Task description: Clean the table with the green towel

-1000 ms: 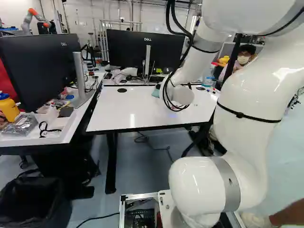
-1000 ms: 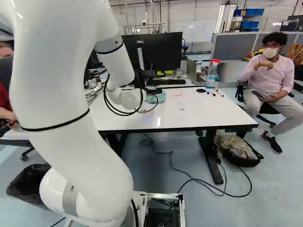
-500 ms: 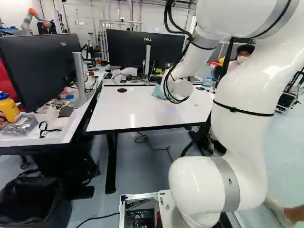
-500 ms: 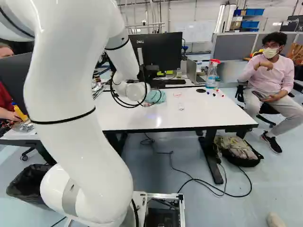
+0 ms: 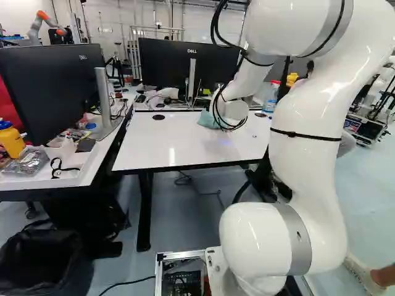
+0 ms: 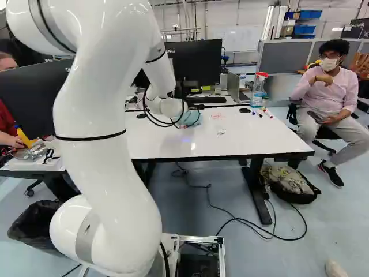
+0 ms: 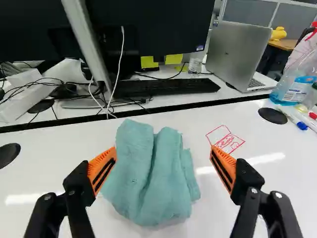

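Over the worktop [image 7: 282, 183], pincer [image 7: 164, 149] released
Its 2 fingers straddle the green towel [image 7: 148, 183], lying bunched near red marks [image 7: 228, 142], probably so that closing can pinch the folds for wiping.

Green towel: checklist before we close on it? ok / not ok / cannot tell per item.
1. Black end effector with orange pads open: ok, fingers wide apart.
2. Bunched green cloth towel between the fingers: ok, but off-centre, with a wider gap on the side toward the red line drawing.
3. Fingertips low enough to pinch the towel: cannot tell, how high the folds stand off the white tabletop isn't readable.
4. Clear plastic spray bottle with blue liquid out of the closing path: ok, well beyond the fingers.
5. Red drawing wiped off: not ok, plainly visible and not under the towel.
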